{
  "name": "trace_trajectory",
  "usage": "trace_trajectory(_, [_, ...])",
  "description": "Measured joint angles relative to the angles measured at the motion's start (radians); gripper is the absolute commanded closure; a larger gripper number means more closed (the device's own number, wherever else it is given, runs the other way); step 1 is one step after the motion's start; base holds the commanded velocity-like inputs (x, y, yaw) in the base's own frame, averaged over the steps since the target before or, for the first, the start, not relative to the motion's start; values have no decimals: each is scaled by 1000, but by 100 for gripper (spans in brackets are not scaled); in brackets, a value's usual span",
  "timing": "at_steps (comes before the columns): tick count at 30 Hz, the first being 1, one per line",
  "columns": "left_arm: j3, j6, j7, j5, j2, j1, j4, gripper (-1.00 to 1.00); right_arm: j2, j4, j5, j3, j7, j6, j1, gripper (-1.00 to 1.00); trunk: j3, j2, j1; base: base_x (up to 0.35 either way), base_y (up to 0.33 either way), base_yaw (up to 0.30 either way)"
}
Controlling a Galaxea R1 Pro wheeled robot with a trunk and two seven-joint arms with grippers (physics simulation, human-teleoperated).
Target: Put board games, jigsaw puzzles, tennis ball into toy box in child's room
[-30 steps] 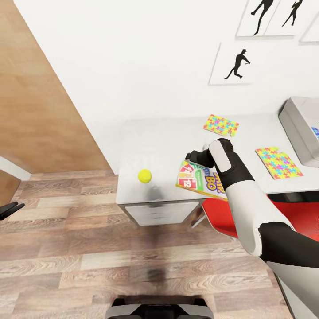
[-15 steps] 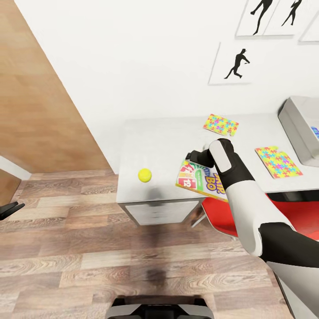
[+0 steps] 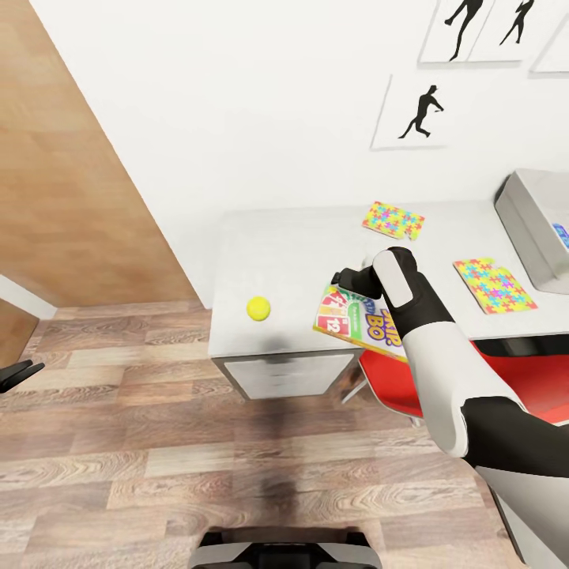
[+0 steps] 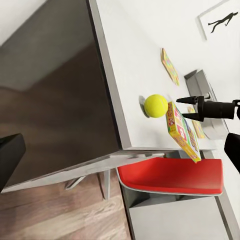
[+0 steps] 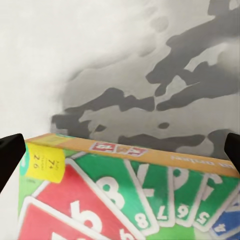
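One board game lying tilted at the table edge, straddled by the spread right gripper, tennis ball beside, left gripper state indiscernible.

The right hand hovers over the far edge of a board game lying at the worktop's front edge. The tennis ball sits to its left; two jigsaw puzzles lie toward the toy box.
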Motion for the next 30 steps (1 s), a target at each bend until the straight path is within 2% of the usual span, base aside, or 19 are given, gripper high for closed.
trace_trajectory(30, [0, 0, 0, 0, 1, 0, 0, -100, 3, 0, 0, 0, 0, -3, 0, -100, 0, 0, 0, -23, 0, 0])
